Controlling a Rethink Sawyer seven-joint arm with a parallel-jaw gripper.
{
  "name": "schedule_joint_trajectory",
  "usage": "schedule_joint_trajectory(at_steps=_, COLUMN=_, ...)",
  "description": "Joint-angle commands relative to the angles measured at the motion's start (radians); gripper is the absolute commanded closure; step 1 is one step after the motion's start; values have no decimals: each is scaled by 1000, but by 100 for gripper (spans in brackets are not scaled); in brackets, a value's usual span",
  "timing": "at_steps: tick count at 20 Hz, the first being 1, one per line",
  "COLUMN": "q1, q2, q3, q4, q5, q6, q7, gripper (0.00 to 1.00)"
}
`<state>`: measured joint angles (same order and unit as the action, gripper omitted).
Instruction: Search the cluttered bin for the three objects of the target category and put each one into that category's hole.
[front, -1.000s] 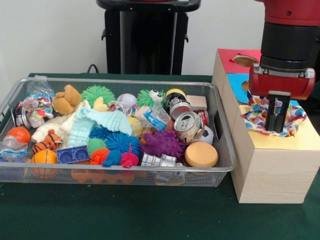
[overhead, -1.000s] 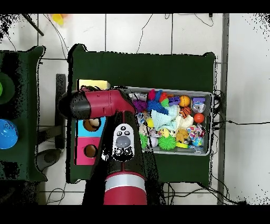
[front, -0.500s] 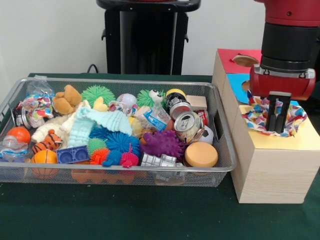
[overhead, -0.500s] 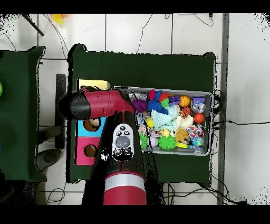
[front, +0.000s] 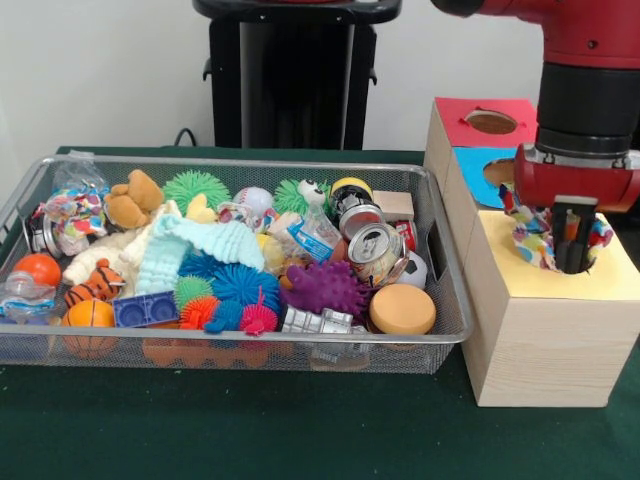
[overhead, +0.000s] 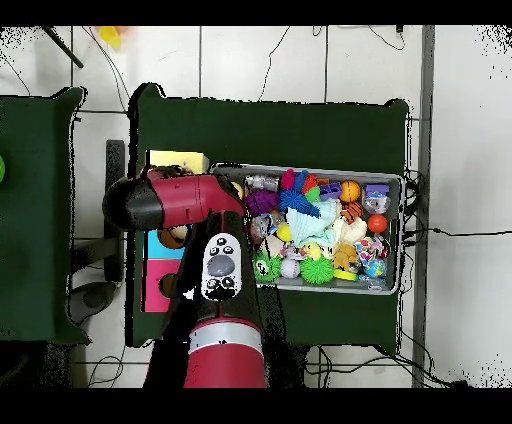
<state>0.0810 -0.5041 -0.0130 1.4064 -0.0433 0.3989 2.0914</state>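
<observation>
I see the large dotted cloth (front: 530, 232) bunched at the yellow-surround hole (front: 610, 275), right side of the front view, partly sunk into it. My gripper (front: 572, 240) stands in the cloth, fingers close together and seemingly pushing it down into the hole, though folds hide the contact. A small dotted bundle (front: 68, 212) lies at the upper left of the wire mesh bin (front: 455, 300), beside a teddy bear (front: 133, 198).
</observation>
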Motion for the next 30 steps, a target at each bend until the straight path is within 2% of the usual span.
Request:
schedule_joint_trajectory(at_steps=1, q1=-6, q2=93, q3=69, q4=82, q5=26, q6=-38, q7=144, gripper=100)
schedule_joint_trajectory(at_steps=14, q1=-16, q2=102, q3=73, q4=56, q5=38, q6=-44, q7=128, gripper=100)
schedule_joint_trajectory(at_steps=16, q1=-12, q2=63, q3=65, q4=74, q5=44, q6=-24, q7=132, gripper=100)
schedule_joint_trajectory(at_steps=18, q1=-6, q2=-7, q3=56, q4=111, q5=52, q6=13, q7=135, gripper=100)
schedule_joint_trajectory(at_steps=24, q1=-28, q2=-158, q3=78, q4=149, q5=83, q6=159, q7=69, gripper=100)
schedule_joint_trajectory(at_steps=27, q1=-31, q2=-196, q3=79, q4=154, q5=90, q6=203, q7=52, gripper=100)
schedule_joint_trajectory(at_steps=30, q1=-37, q2=-207, q3=86, q4=165, q5=92, q6=199, q7=51, gripper=100)
